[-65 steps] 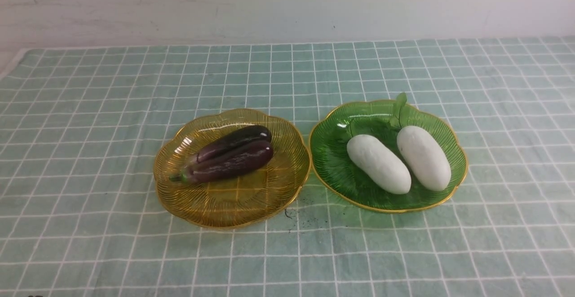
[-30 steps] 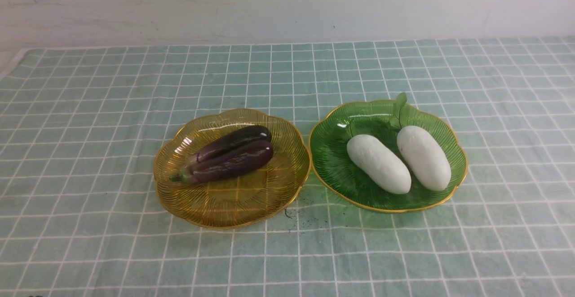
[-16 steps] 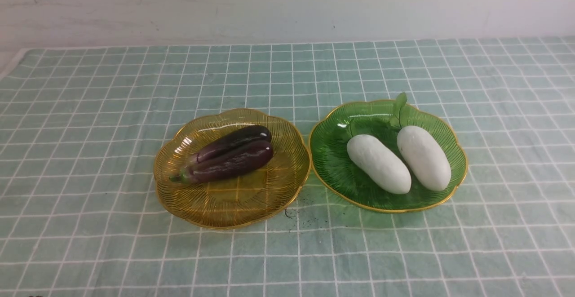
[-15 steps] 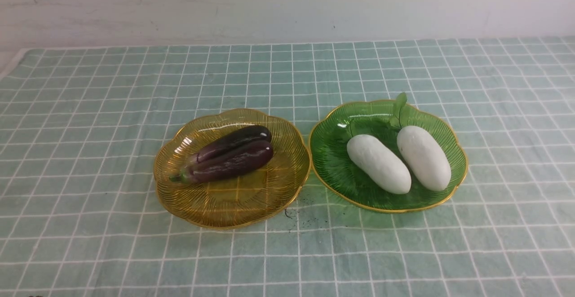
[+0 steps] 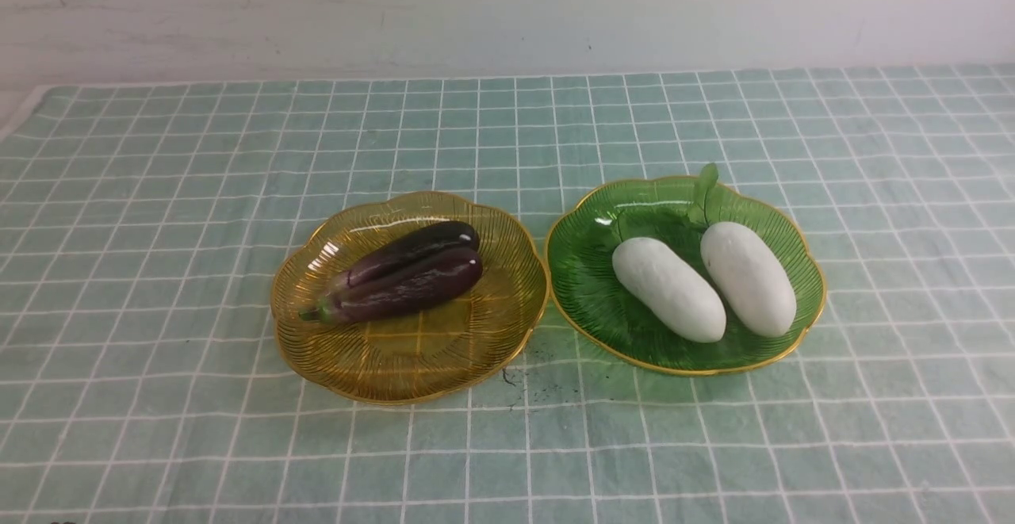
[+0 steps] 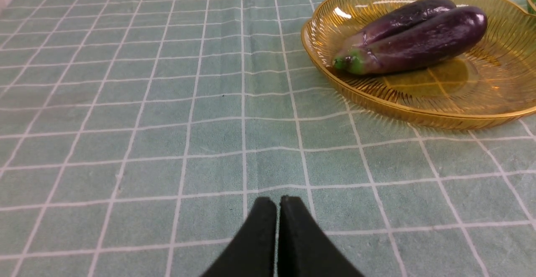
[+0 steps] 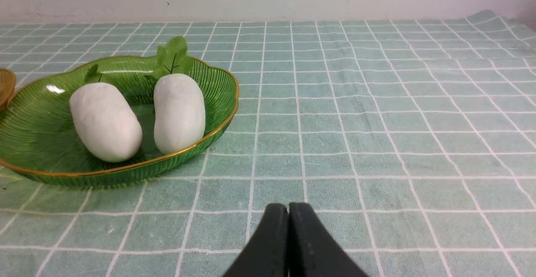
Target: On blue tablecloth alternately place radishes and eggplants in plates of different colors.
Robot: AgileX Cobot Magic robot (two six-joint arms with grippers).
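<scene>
Low over the near part of the cloth, both grippers are empty with their black jaws pressed together: the left gripper (image 6: 278,199) pointing at bare cloth near and to the left of the amber plate, the right gripper (image 7: 289,206) at bare cloth near and to the right of the green plate. Neither arm shows in the front view.

Beyond them, on the blue tablecloth (image 5: 158,191) with its grid of white lines, two ribbed, gold-rimmed plates sit side by side, their edges almost touching. The amber plate (image 5: 373,365), on the left, holds both dark purple eggplants (image 5: 408,274), lying against each other with green stem ends pointing left and near. The green plate (image 5: 587,286), on the right, holds both white radishes (image 5: 670,290), lying side by side with leaves toward the far rim.

Judging from this, the sorting looks complete: each vegetable type is in its own plate, nothing lies loose on the cloth, and nothing appears left to move.
</scene>
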